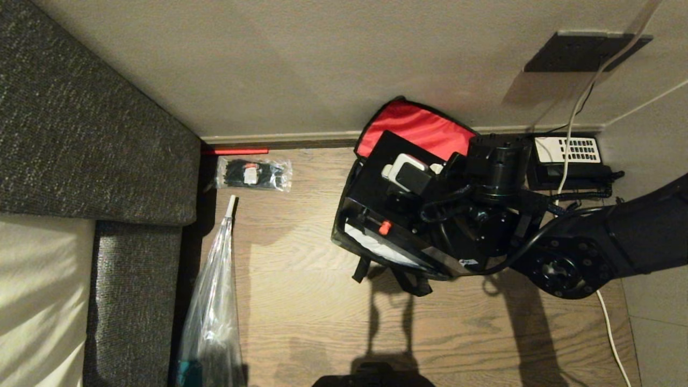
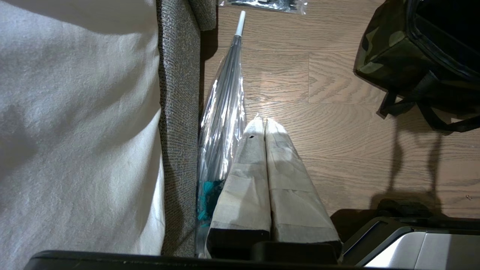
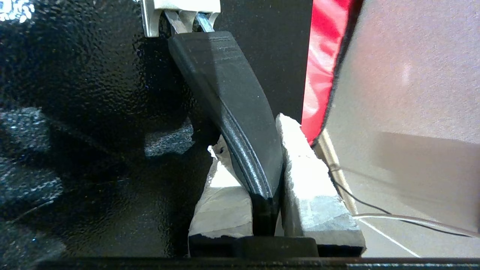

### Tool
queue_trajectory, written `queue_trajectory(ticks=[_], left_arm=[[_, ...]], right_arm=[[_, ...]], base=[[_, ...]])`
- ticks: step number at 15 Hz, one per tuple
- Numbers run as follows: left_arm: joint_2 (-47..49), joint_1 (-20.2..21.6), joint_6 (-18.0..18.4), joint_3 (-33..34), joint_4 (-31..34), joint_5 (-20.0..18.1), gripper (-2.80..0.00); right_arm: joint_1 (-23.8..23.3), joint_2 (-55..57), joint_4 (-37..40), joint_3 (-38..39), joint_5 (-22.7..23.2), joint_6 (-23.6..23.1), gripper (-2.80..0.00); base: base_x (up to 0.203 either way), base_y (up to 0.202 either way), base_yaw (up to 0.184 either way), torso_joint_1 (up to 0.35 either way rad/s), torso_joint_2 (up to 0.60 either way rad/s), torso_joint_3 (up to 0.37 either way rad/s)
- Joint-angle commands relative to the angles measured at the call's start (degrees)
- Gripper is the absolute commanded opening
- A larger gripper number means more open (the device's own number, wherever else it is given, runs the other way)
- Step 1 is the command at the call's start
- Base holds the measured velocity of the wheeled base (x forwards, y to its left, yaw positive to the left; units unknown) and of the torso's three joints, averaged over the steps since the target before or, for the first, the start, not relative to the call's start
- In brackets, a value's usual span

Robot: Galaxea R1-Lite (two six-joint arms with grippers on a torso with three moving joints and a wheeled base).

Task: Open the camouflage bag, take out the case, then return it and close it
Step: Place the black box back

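Left of the camouflage bag (image 1: pixel 360 215), over smooth wooden floor (image 2: pixel 337 123), my left gripper (image 2: pixel 264 123) hangs with padded fingers pressed together. In the bag's open mouth stands the flat, speckled case (image 1: pixel 376 183); my right gripper (image 3: pixel 258 150) clamps its smooth black strap handle (image 3: pixel 228 93).

- Right arm reaches in from the right, wrist bent; right claw (image 3: pixel 258 165) is clamped on a strap handle (image 3: pixel 232 105).
- Left claw (image 2: pixel 265 129) hangs well above the floor, fingers pressed together.
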State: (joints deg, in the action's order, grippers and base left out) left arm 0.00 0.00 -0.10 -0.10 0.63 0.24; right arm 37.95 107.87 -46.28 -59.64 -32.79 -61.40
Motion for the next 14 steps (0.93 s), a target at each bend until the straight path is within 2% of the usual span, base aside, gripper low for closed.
queue_trajectory(ticks=[1, 14], left_arm=[[-0.18, 0.08, -0.08, 0.01, -0.02, 0.02, -2.80], [-0.18, 0.00, 0.00, 0.01, -0.02, 0.02, -2.80]], right_arm=[[0.02, 0.59, -0.22, 1.27, -0.17, -0.30, -2.80], [0.10, 7.13, -3.31, -1.21, -0.23, 1.11, -2.80]], base=[[0.000, 0.000, 0.000, 0.000, 0.00, 0.000], [0.000, 0.000, 0.000, 0.000, 0.00, 0.000]])
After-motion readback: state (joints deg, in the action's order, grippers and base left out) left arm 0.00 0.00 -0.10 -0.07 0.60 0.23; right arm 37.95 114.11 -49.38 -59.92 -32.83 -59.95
